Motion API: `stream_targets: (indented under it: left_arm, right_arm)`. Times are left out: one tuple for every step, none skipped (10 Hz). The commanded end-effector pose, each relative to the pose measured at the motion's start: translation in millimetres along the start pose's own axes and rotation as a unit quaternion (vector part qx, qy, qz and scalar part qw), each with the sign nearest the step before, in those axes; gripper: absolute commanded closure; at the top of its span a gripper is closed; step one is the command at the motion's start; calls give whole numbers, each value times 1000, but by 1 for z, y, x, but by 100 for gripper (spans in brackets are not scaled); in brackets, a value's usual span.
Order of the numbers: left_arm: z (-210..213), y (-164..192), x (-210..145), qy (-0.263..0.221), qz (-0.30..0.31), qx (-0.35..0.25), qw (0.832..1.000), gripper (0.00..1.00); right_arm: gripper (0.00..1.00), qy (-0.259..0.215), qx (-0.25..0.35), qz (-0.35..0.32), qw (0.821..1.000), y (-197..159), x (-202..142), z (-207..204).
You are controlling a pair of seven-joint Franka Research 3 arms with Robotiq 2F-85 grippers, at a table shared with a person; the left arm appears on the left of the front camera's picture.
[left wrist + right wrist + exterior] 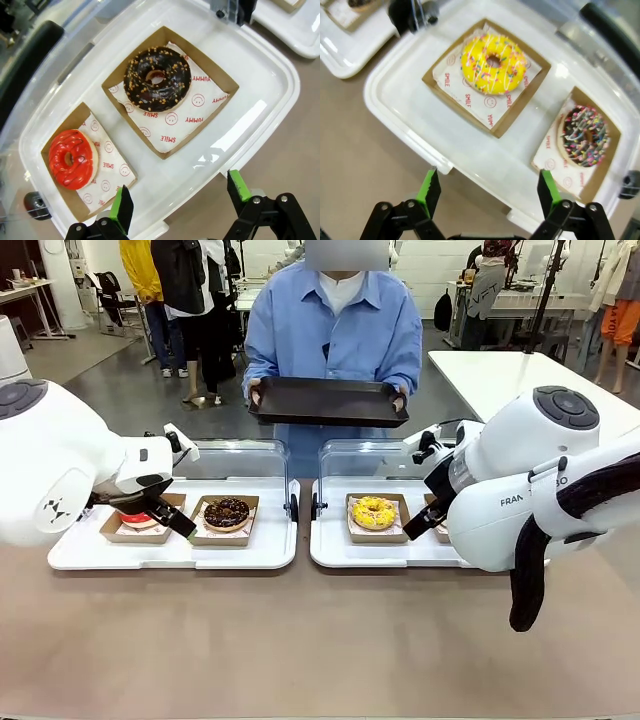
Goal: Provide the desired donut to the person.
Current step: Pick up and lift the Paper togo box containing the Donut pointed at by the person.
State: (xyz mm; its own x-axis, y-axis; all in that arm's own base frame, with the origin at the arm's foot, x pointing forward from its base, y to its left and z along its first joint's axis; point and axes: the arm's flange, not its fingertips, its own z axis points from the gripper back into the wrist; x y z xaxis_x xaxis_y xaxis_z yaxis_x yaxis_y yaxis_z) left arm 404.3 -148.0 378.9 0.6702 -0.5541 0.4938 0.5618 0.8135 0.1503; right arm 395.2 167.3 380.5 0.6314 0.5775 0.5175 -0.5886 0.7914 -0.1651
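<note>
Across the table the person (335, 325) holds out a black tray (328, 400) with both hands. Two white containers lie below my arms. The left container (260, 100) holds a red-iced donut (70, 159) and a chocolate donut with nut bits (157, 78), each in a brown paper box. My left gripper (180, 197) hovers open over that container's near edge, holding nothing. In the right container (420, 115) lie a yellow sprinkled donut (493, 63) and a chocolate donut with coloured sprinkles (584, 135). Above its near edge hangs my right gripper (487, 192), open and with nothing between its fingers.
Both containers have clear lids (235, 455) standing open at the back. Bare brown table (300, 640) stretches in front of the containers. A white table (520, 375) stands at the far right, and bystanders (180, 290) stand far behind on the left.
</note>
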Motion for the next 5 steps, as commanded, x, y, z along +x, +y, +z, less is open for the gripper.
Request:
stream_targets:
  left_arm:
    - [64,-2,3,-2,-22,36,999,0]
    - [104,-14,-4,-7,-30,48,998,0]
    - [142,-19,0,-2,-54,45,998,0]
    - [167,-21,-1,1,-65,56,996,0]
    - [190,-23,-4,-2,-62,68,996,0]
  right_arm:
    - [0,-10,-23,8,1000,2,11,61]
    - [0,3,-17,-3,1000,2,15,101]
    - [0,16,-22,-18,999,2,24,143]
    - [0,25,-32,-18,999,4,29,176]
    - [0,39,-45,-14,998,7,30,212]
